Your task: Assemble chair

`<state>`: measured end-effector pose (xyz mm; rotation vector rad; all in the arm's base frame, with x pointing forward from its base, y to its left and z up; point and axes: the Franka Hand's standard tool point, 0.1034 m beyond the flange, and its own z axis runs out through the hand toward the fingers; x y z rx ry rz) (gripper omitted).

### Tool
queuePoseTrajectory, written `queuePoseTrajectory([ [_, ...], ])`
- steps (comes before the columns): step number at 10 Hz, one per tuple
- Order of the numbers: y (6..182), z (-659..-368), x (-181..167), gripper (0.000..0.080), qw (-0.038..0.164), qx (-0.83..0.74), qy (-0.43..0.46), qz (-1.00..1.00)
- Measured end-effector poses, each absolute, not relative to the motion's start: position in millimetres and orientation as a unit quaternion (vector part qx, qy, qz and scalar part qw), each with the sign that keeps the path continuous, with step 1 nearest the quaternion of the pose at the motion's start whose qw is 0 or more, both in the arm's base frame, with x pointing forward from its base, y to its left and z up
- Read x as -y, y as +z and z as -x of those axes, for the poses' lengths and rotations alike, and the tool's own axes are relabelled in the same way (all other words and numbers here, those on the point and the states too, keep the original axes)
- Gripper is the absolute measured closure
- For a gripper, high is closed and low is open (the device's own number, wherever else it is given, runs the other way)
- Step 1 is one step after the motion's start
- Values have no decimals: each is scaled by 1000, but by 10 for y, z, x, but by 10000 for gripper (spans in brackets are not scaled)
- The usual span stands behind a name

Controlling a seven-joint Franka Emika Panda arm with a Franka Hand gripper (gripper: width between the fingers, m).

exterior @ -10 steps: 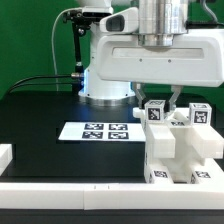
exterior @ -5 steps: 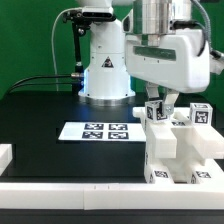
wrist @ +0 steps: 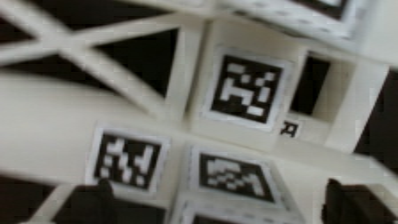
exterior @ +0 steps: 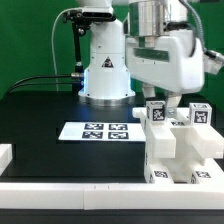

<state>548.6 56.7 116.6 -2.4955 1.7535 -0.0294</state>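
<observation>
The chair (exterior: 186, 148) is a chunky white blocky structure with small black-and-white tags, standing at the exterior view's right. Two tagged posts (exterior: 156, 111) rise from its top. My gripper (exterior: 170, 102) hangs just above the chair's top, around the left post. In the wrist view the chair's tagged white faces (wrist: 249, 90) fill the picture at close range. My gripper (wrist: 214, 205) is open there, its dark fingertips (wrist: 68, 200) far apart at the picture's edges. Tagged white parts lie between and beyond them. I cannot tell whether the fingers touch the chair.
The marker board (exterior: 100, 131) lies flat on the black table, to the exterior view's left of the chair. A white rail (exterior: 60, 186) runs along the front edge. A white block (exterior: 5, 153) sits at the far left. The arm's base (exterior: 105, 75) stands behind.
The wrist and hand have turned and shifted toward the exterior view's right above the chair. The fingers now sit on either side of the left tagged post. The chair's left post has turned; the rest has not moved.
</observation>
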Motion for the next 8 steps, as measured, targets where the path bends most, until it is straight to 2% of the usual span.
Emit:
queuePoseTrajectory([
  [1,1196,-5525,-499,168,47,-465,-18,884],
  [6,1183,-5500,-499,151,38,-236,-22,971],
  [7,1163,-5499,-565,151,21,-105,-25,994],
  [8,1154,-5494,-595,151,23,-88,-25,996],
])
